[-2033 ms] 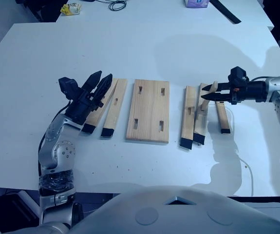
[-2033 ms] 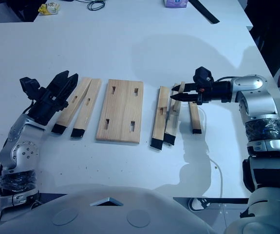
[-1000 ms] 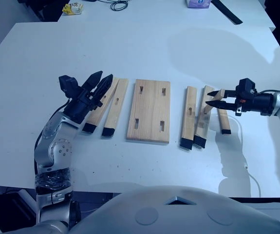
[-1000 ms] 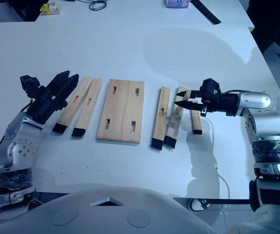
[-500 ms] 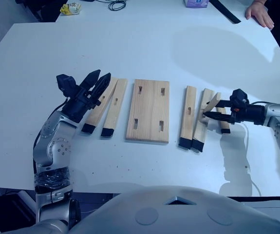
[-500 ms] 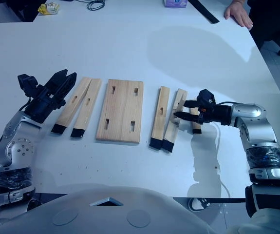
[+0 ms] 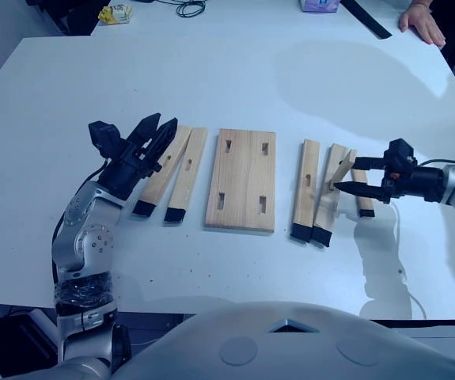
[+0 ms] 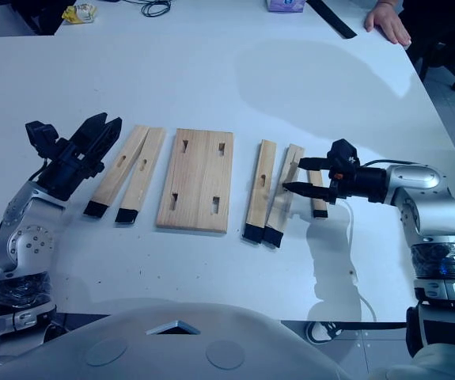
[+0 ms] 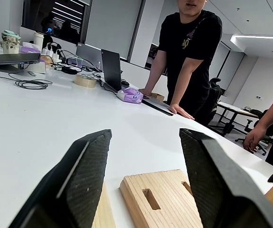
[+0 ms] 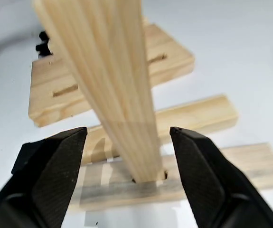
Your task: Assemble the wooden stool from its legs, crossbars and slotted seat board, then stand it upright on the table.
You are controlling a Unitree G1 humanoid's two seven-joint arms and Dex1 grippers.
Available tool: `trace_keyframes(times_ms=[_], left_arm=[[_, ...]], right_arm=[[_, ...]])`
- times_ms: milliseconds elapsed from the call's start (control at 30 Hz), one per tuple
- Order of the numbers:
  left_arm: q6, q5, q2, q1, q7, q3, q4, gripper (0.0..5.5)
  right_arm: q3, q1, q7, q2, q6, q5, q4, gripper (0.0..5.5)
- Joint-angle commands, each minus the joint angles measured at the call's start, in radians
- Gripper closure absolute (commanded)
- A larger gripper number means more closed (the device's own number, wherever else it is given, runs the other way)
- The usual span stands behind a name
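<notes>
The slotted seat board [image 7: 241,180] lies flat at mid-table. Two legs [image 7: 176,172] lie side by side to its left. My left gripper [image 7: 162,127] hovers open above their far ends; the left wrist view shows the board's edge [image 9: 162,199] beyond its spread fingers [image 9: 86,171]. Two more legs [image 7: 316,194] lie right of the board. A crossbar [image 10: 112,85] stands tilted with its lower end in the slot of the outer leg [image 10: 127,187]. My right gripper [image 7: 346,175] is open, one finger on either side of that crossbar, not touching it. Another crossbar [image 7: 364,203] lies flat under the right gripper.
A person's hand [image 7: 421,20] rests on the table's far right edge, near a black strip [image 7: 367,17] and a tissue box [image 7: 320,5]. A thin white cable [image 7: 403,273] trails near the right arm. A yellow item [image 7: 116,12] and cables lie at the back left.
Over two seconds my right gripper shifted the crossbar slightly sideways at the outer right leg. Its fingers have now spread away from the crossbar. The left arm has barely moved.
</notes>
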Motion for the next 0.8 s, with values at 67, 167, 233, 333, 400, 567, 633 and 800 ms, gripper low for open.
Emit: trace_keyframes(times_ms=[67,167,233,333,400,567,633,800], left_arm=[[0.001,-0.002,0.006,0.011,-0.01,0.002,-0.008,2.84],[0.0,0.001,0.006,0.012,-0.014,-0.002,-0.008,2.84],[-0.001,0.004,0.005,0.014,-0.016,-0.008,-0.011,2.84],[-0.001,0.006,0.003,0.012,-0.019,-0.014,-0.011,2.84],[-0.003,0.008,0.001,0.006,-0.02,-0.017,-0.004,2.84],[-0.009,0.018,-0.006,-0.017,-0.019,-0.024,0.02,2.84],[-0.011,0.021,-0.006,-0.026,-0.022,-0.025,0.033,2.84],[-0.019,0.025,-0.01,-0.021,-0.021,-0.025,0.04,2.84]], right_arm=[[-0.077,-0.063,-0.022,-0.027,0.087,0.09,-0.129,2.28],[-0.112,-0.083,-0.017,-0.039,0.134,0.155,-0.196,2.28],[-0.133,-0.114,-0.023,-0.036,0.167,0.202,-0.226,2.28],[-0.139,-0.155,-0.063,-0.005,0.22,0.266,-0.28,2.28],[-0.114,-0.159,-0.121,0.032,0.231,0.264,-0.322,2.28],[-0.005,-0.094,-0.288,0.144,0.186,0.146,-0.367,2.28],[0.004,-0.079,-0.33,0.175,0.192,0.146,-0.385,2.28],[0.008,-0.09,-0.338,0.176,0.187,0.14,-0.378,2.28]])
